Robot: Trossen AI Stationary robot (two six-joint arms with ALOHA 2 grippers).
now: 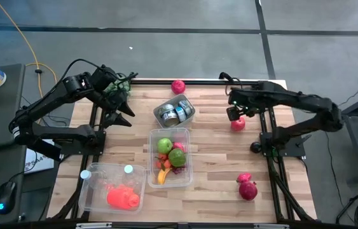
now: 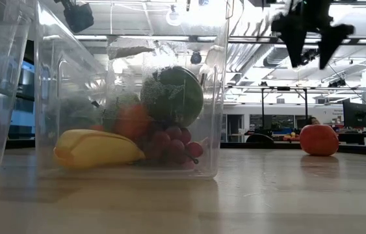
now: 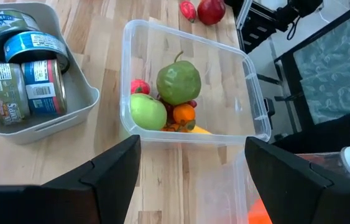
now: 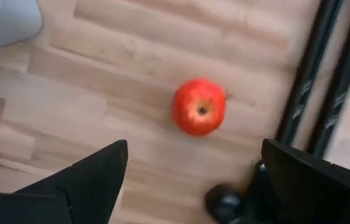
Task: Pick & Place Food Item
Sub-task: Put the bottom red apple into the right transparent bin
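The table (image 1: 217,191) is a pale wood-plank top carrying, at its middle, a clear bin (image 1: 170,157) already holding fruit: a green apple (image 3: 148,111), a green pear-like piece (image 3: 178,82), an orange, grapes and a banana (image 2: 97,148). A grey tray (image 1: 175,111) of cans sits just beyond the bin, and a second clear tub (image 1: 112,189) stands at the near left.

The right end effector (image 1: 234,112) hangs above the far right part of the table, with its fingers spread wide and empty. The red apple (image 1: 238,123) lies on the bare wood directly below and just near-side of it, apart from the fingers and untouched. In the right wrist view the apple (image 4: 199,106) sits ahead of the open gap between the fingers, roughly centred. It is round, so no long axis constrains the approach; its stem dimple faces upward.

The right arm is clearly the nearer one. The left end effector (image 1: 120,109) waits over the far left of the table, fingers apart and holding nothing, well away from the apple.

The apple looks glossy red, smooth and firm, with a pale highlight. Judgement: a straight descent should bracket it; the smooth round skin could roll or slip if the fingers close off-centre.
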